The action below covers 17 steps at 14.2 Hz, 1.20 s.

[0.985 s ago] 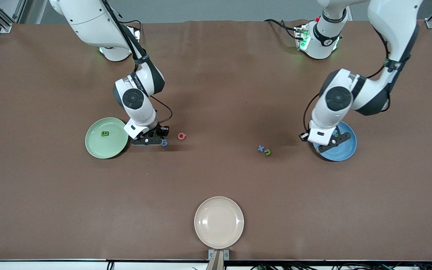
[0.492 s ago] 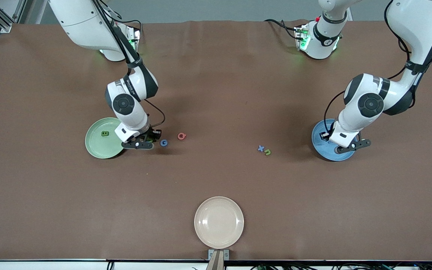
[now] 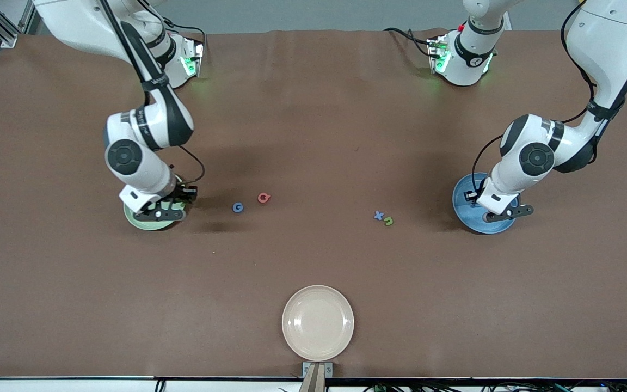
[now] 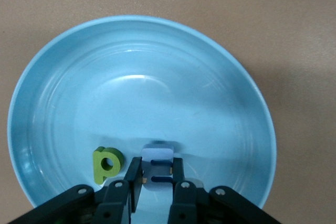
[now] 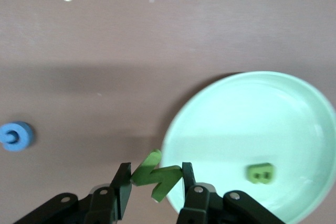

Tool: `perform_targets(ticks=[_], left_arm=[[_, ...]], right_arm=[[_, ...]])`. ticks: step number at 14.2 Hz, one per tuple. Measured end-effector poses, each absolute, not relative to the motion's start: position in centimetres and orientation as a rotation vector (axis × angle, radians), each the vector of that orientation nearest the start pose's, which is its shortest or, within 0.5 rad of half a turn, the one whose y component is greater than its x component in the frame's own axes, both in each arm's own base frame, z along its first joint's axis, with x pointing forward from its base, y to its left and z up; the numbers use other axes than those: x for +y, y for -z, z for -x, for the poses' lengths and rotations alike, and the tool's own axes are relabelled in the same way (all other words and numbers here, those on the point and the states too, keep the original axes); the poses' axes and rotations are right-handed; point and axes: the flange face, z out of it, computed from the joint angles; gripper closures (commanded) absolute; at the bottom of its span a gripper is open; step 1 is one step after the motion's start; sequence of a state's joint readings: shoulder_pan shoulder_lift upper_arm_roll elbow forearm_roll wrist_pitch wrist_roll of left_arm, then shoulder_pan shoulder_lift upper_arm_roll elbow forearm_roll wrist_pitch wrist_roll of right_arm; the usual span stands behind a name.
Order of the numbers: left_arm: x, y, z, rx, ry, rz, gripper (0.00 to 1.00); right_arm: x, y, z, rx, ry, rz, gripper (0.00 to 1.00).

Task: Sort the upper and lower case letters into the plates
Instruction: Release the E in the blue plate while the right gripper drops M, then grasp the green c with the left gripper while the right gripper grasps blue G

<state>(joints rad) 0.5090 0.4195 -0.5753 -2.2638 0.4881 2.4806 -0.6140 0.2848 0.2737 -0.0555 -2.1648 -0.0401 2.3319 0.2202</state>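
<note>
Since a second ago the right end effector (image 5: 152,182) has travelled from beside the small blue flat toy letter G (image 3: 238,207) to the rim of the round shallow pale green plate (image 3: 138,220), carrying a small green flat toy letter N (image 5: 156,174) with it; the left end effector (image 4: 155,178) has moved sideways and come down over the round shallow bright blue plate (image 3: 463,196).

The right end effector is pinching the green N between its fingertips (image 5: 124,178), and the letter hangs over the pale green plate's edge toward the left arm's end of the desk. A small green flat toy letter B (image 5: 261,173) lies inside that plate.

The left end effector is pinching a small pale blue flat toy letter (image 4: 157,162) low over the floor of the blue plate; which letter it is cannot be told from here. A small green flat toy letter p (image 4: 107,163) lies in the blue plate, just beside the held piece.

On the brown desk (image 3: 313,130), taking the pale green plate as the landmark, the blue G lies near it toward the left arm's end, with a small pink-red flat toy letter Q (image 3: 263,197) just past the G. Well farther that way, a small blue flat toy letter x (image 3: 379,215) and a small green flat toy letter u (image 3: 388,220) sit touching or nearly so. A round cream-beige plate (image 3: 318,323) sits much nearer the front camera than the green plate.
</note>
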Motion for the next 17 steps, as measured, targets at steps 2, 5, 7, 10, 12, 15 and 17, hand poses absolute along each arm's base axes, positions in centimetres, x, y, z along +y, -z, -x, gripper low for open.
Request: perform_targets(ticks=[2,5,7,10,12,15,17], left_arm=[[-4.8,-19.3,-52.1,-0.258,-0.107,3.052,0.35],[-5.1,-19.5,-52.2,-0.252,-0.098,3.056,0.00],[-5.3,-20.1,-52.7,-0.248,-0.073,3.060,0.00],[-8.0,-22.5,-53.8,-0.190,0.000,3.081,0.00],[-10.5,-24.0,-54.1,-0.132,-0.007,3.075,0.00],[-14.6,-26.1,-54.3,-0.174,-0.004,3.065,0.00],[-18.4,-26.5,-54.3,-0.368,0.021,3.067,0.00]], right_arm=[[10.3,-25.9,-53.2,-0.067,-0.178,3.199,0.99],[8.6,-24.4,-51.6,-0.050,-0.207,3.196,0.99],[8.0,-23.2,-50.7,-0.040,-0.192,3.194,0.99],[7.5,-22.2,-50.1,-0.027,-0.171,3.191,0.96],[7.1,-21.4,-50.1,-0.017,-0.175,3.191,0.52],[6.7,-20.3,-50.0,-0.005,-0.184,3.192,0.00],[6.8,-20.4,-50.1,-0.006,-0.182,3.192,0.00]])
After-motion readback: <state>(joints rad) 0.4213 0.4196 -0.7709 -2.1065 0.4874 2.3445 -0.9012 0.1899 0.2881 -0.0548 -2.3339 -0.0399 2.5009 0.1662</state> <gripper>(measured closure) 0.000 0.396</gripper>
